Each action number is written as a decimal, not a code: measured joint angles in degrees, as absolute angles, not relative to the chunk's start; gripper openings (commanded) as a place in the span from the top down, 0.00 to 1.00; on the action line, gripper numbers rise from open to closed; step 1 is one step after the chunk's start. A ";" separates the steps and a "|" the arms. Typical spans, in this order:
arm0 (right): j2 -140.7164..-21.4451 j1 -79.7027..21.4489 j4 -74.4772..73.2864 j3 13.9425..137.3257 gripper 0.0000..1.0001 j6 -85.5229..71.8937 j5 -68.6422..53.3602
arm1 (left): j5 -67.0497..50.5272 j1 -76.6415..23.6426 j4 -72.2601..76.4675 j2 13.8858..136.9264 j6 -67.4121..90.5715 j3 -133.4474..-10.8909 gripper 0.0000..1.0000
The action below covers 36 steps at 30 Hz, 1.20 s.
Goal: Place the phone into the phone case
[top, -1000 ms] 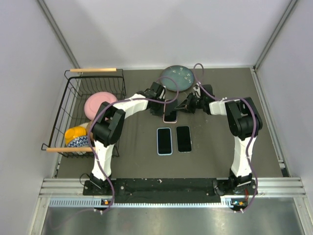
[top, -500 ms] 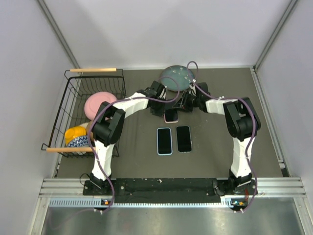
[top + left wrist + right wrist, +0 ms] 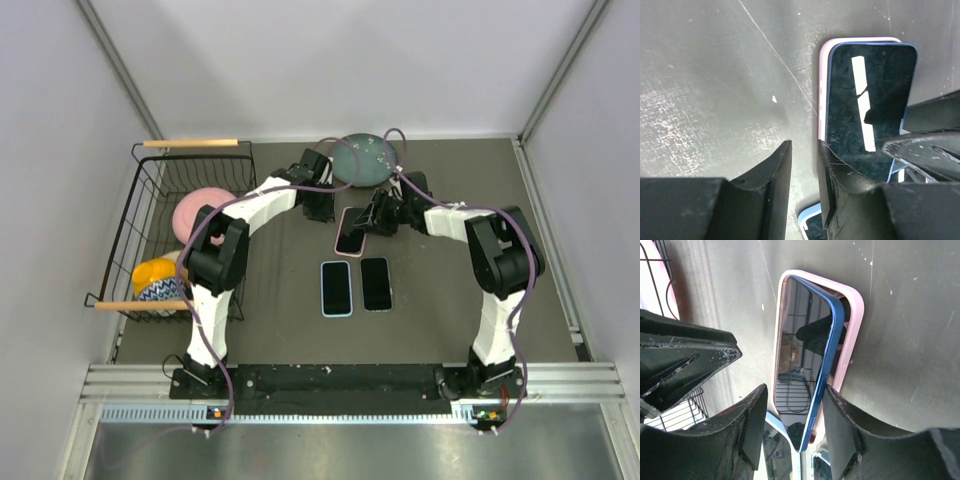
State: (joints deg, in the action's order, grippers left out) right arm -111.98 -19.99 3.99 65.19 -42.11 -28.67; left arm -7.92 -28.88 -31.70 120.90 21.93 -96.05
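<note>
Although the blue phone (image 3: 805,355) already lies in the pink phone case (image 3: 854,315), the right wrist view shows it is not seated. One long edge is down against the case wall while the other rides above the pink rim. The right gripper (image 3: 795,432) hovers over the right long side of the case. Its fingers are parted less than the phone's width and closed on nothing, though whether a pad brushes the raised edge is hard to say. The left gripper (image 3: 804,175) stands just beside the case's lower long side, its jaws a narrow gap apart with only bare table (image 3: 715,100) between them.

The phone looks stiff, glass-faced and slick along its sides, and the case is likely softer and springy at the rim. I would press on the raised edge near a corner, or pinch across the long edges, rather than load the middle of the glass.

The top view gives only the layout: the case lies between both grippers, with a teal plate (image 3: 362,158) beyond it and two more phones (image 3: 336,288) on its near side. The tilt does not read there, and in the left wrist view the right gripper's fingers hide the raised side.
</note>
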 measured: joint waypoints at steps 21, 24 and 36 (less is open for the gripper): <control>-106.59 -20.12 -1.32 64.12 0.44 -41.10 -21.28 | -17.74 -28.23 -28.64 122.63 18.76 -98.45 0.54; -107.28 -20.12 0.10 63.96 0.46 -41.39 -22.26 | -18.57 -28.23 -28.47 124.11 18.06 -98.87 0.54; -112.03 -20.08 6.70 61.76 0.70 -44.51 -23.81 | -18.96 -28.16 -28.86 128.97 18.39 -100.75 0.57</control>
State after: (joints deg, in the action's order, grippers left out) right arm -112.03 -20.08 6.70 61.76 -44.51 -23.81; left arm -18.96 -28.16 -28.86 128.97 18.39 -100.75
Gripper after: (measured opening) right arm 0.332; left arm 0.454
